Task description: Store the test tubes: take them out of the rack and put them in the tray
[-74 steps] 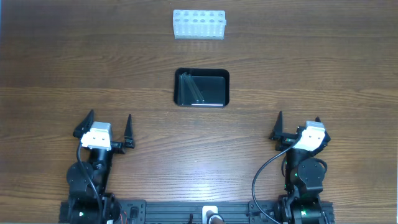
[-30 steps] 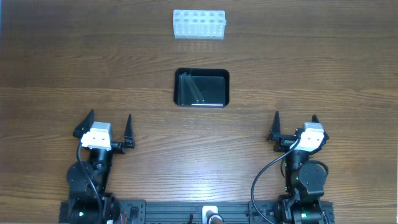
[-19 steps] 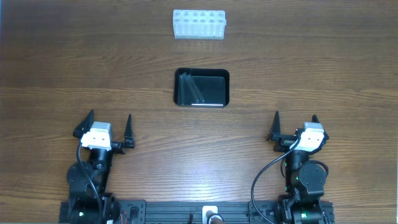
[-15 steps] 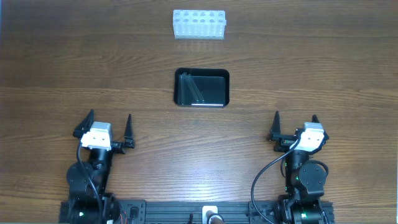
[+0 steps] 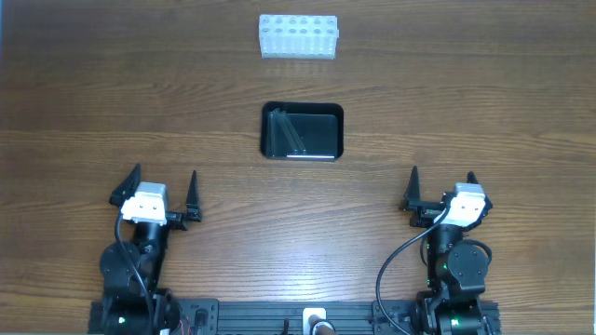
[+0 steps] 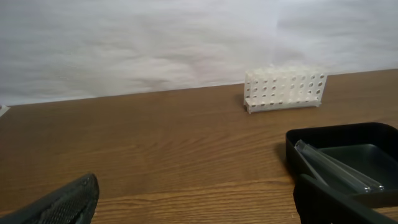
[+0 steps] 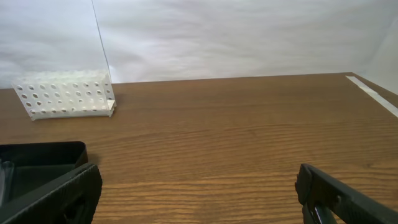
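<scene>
Only the right gripper (image 5: 442,177) had shifted slightly, at 4 o'clock; the left gripper (image 5: 165,173) sat at 8 o'clock. Both had jaws spread apart, holding nothing. Clear test tubes (image 5: 289,132) lay in the tray (image 5: 341,130) near centre; the rack (image 5: 298,36) stood at 12 o'clock. Pulling any leftover tube askew might tip that light rack.

Brown wood-grain table (image 5: 466,102), grain running side to side, softly and evenly lit. Meets a plain white wall (image 6: 155,43) along the far edge. Bears a pale strip (image 7: 372,92) near one far corner.
</scene>
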